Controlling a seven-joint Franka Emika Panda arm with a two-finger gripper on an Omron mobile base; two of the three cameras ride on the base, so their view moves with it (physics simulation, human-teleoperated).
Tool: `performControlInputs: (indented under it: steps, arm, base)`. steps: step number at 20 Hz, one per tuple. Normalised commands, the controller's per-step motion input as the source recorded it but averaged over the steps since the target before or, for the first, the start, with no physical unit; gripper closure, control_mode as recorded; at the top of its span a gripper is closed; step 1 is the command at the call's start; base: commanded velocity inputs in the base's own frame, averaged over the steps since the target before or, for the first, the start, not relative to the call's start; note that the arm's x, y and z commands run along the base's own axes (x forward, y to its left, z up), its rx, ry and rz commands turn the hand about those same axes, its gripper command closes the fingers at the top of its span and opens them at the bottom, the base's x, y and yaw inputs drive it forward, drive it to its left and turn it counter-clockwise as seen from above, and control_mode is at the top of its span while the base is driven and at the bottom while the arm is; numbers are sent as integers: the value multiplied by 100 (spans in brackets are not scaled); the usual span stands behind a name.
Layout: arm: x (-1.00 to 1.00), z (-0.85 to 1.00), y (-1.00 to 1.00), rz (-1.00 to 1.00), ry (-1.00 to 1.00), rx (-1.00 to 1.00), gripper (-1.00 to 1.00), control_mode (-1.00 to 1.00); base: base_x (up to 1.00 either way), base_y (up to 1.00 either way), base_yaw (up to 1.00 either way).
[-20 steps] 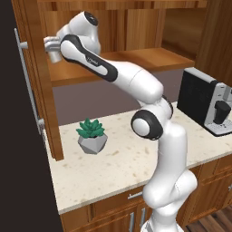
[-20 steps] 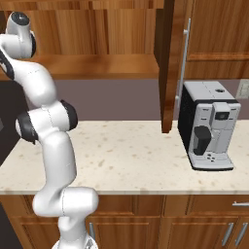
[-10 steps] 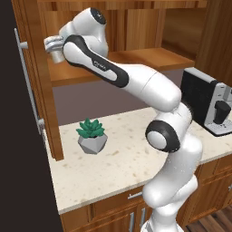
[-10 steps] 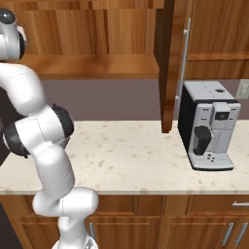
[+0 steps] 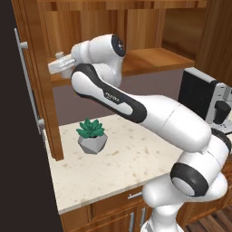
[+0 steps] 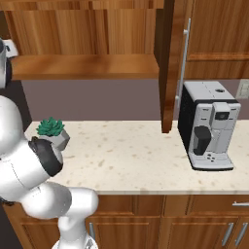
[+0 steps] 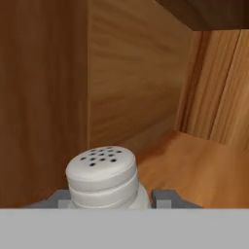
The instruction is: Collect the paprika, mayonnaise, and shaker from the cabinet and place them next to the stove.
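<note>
Here the white two-finger gripper point(image 7: 103, 198) is pinched on the small pale grey-white cylindrical shaker point(image 7: 102, 177), whose rounded, hole-dotted top rises between the two grey fingertips point(image 7: 167, 198) in the hand view. The shaker stands upright in the grip, with the warm brown wooden wall cabinet point(image 7: 121, 73) around it: a side panel just beside it on the left of that view and the inner shelf board stretching away beyond.

In the left base view the gripper point(image 5: 58, 66) sits at the left end of the cabinet's shelf point(image 5: 149, 61), close to the open door with its long silver bar handle point(image 5: 31, 86). Whether the shaker is touching the shelf or lifted off it cannot be told.

Below, on the speckled cream stone counter point(image 5: 118, 165), a small green succulent in a faceted grey pot point(image 5: 92, 136) stands near the cabinet door. A black-and-silver coffee machine point(image 6: 209, 125) stands well apart at the counter's right end.
</note>
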Motion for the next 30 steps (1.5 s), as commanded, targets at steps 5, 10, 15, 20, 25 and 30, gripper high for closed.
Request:
performControlInputs:
  steps: [5, 10, 15, 20, 25, 30]
  arm:
    - [-55, 5, -80, 0, -13, 12, 100, -100]
    - [-46, 9, -91, 0, -8, 14, 100, -100]
    - [-51, 1, -85, 0, -2, 13, 100, -100]
    - [-60, 0, -64, 0, 0, 8, 100, -100]
    - [-67, -19, -30, 0, 1, 2, 100, -100]
    - [-12, -10, 0, 0, 2, 0, 100, 100]
  base:
    - [0, 0, 0]
    - [0, 0, 0]
    - [0, 0, 0]
    - [0, 0, 0]
    - [0, 0, 0]
    - [-33, 0, 6]
